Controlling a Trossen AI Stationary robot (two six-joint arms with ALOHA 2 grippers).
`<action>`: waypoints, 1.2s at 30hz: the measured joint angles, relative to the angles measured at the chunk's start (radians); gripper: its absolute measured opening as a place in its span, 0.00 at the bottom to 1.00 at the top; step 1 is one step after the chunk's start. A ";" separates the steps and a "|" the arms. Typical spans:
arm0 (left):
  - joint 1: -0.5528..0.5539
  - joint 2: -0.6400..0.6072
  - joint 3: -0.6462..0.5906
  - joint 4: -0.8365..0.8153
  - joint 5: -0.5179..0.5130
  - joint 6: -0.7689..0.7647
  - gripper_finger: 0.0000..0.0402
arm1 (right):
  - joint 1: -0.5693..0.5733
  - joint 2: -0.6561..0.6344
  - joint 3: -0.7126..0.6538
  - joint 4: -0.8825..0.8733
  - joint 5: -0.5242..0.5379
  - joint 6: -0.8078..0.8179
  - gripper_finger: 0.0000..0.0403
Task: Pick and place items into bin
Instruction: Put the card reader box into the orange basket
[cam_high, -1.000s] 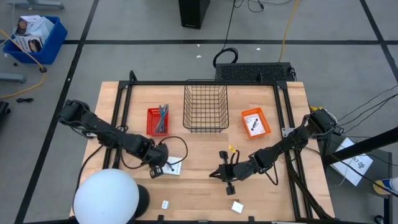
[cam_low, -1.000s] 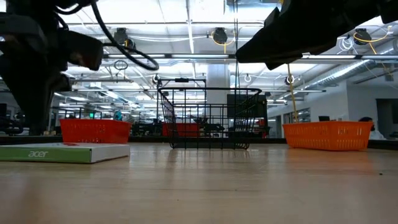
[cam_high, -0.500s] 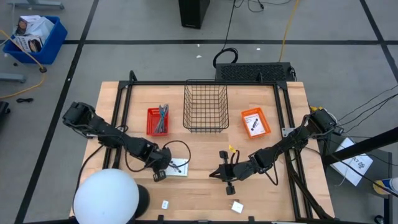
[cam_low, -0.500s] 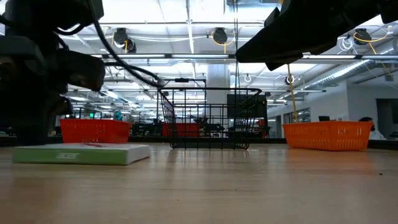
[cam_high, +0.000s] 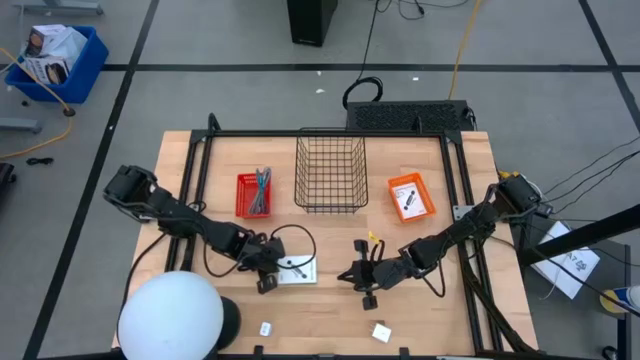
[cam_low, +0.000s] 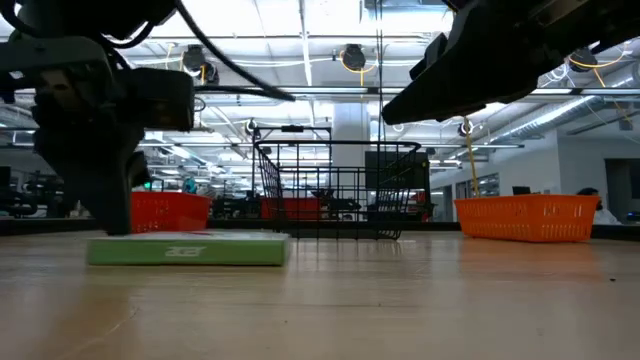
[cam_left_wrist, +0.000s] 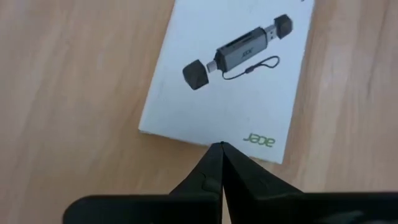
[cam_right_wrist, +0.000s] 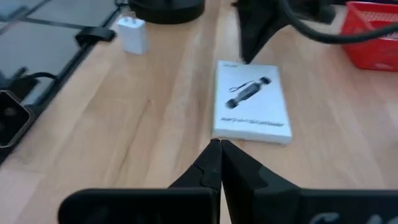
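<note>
A flat white box (cam_high: 297, 270) printed with a card reader lies on the wooden table, left of centre; it also shows in the left wrist view (cam_left_wrist: 230, 74), the right wrist view (cam_right_wrist: 252, 109) and the low view (cam_low: 185, 248). My left gripper (cam_left_wrist: 222, 147) is shut at the box's left edge. To the right of the box, my right gripper (cam_high: 346, 278) is shut and holds nothing; it hangs above the table and points at the box. The black wire bin (cam_high: 330, 175) stands at the far middle. My left gripper has its shut fingertips (cam_left_wrist: 217, 155) against the short edge of the box by the "acer" print (cam_left_wrist: 211, 142), on the box's left side. The fingers slant down from the table's left. The box lies flat on the table.
A red basket (cam_high: 253, 195) with a bundle of grey cable stands left of the bin, an orange basket (cam_high: 411, 197) right of it. Two small white blocks (cam_high: 266, 328) (cam_high: 382, 332) lie near the front edge. A large white globe (cam_high: 170, 318) fills the near left corner.
My left gripper has gone down and toward the table's right, tipping steeper, with its fingers shut. The white box has slid flat along the table toward the right, ahead of the fingertips. My right gripper has kept still.
</note>
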 joint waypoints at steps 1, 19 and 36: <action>0.001 0.013 0.001 0.015 0.005 -0.001 0.01 | 0.000 0.000 0.000 -0.002 0.000 0.000 0.00; 0.043 0.138 -0.003 0.308 0.049 0.044 0.01 | -0.040 0.011 -0.001 -0.183 -0.066 0.161 0.00; 0.042 0.136 -0.002 0.434 0.042 0.089 0.01 | -0.044 0.148 0.000 -0.044 -0.298 0.451 0.00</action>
